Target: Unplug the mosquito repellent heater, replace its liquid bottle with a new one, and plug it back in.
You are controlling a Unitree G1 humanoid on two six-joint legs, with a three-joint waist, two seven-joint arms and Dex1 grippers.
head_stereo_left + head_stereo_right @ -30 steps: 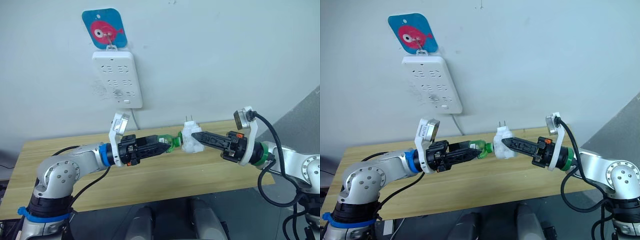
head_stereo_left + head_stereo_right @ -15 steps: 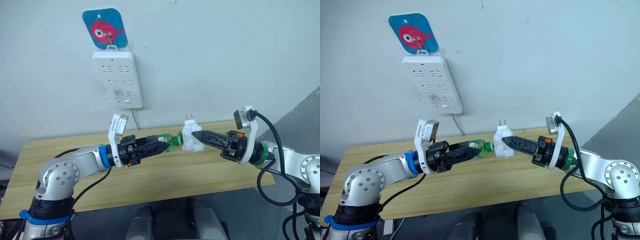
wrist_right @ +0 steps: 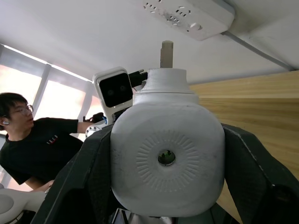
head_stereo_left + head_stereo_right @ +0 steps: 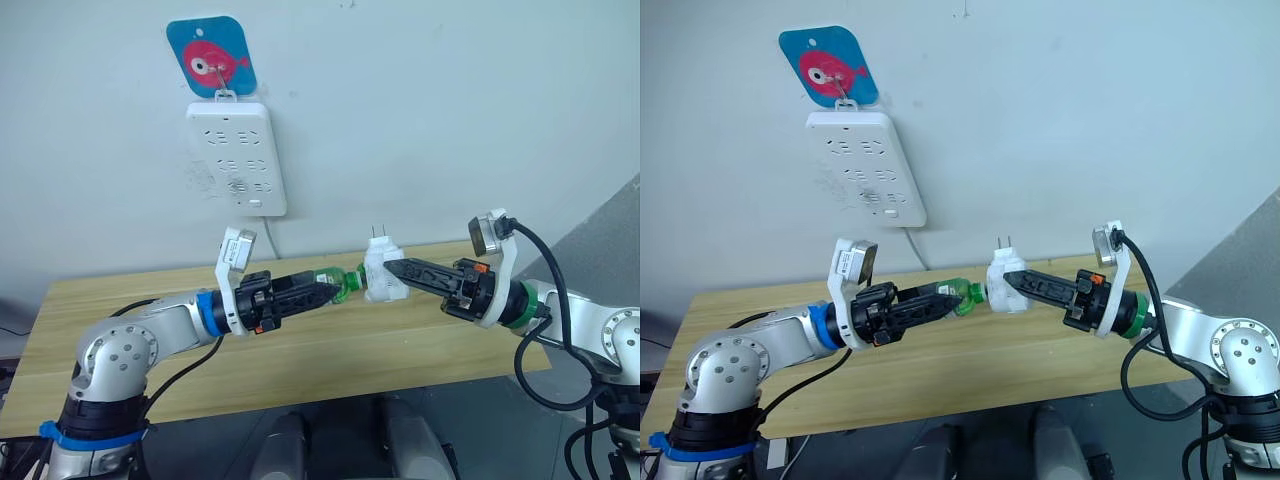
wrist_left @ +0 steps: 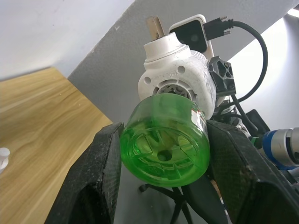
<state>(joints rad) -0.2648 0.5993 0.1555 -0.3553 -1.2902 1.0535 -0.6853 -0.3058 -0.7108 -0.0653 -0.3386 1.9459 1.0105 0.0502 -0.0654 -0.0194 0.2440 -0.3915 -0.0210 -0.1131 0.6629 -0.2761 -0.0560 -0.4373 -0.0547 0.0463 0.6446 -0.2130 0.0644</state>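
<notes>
1. We are in the middle of the bottle swap. The mosquito repellent heater (image 4: 383, 277) is unplugged and held in the air above the tabletop (image 4: 300, 350), well apart from the power strip (image 4: 236, 157) on the wall.
2. Our right tool (image 4: 392, 270) is closed on the heater's white body, one finger on each side. Our left tool (image 4: 330, 290) is closed on the green liquid bottle (image 4: 343, 283), which meets the heater's underside at its neck.
3. We cannot tell from these views whether the bottle is being screwed in or taken out, nor whether it is the old one or the new one.
4. The next move, as we judge it, calls for a twist of the left tool about the bottle's own axis while the right tool keeps the heater from turning, the two staying in line.
5. Bottle and heater share one long axis, lying roughly level between the two tools. The bottle's base points toward the left arm, and the heater's vent hole (image 3: 166, 157) faces the right wrist.
6. The heater's prongs (image 4: 379, 234) point upward.
</notes>
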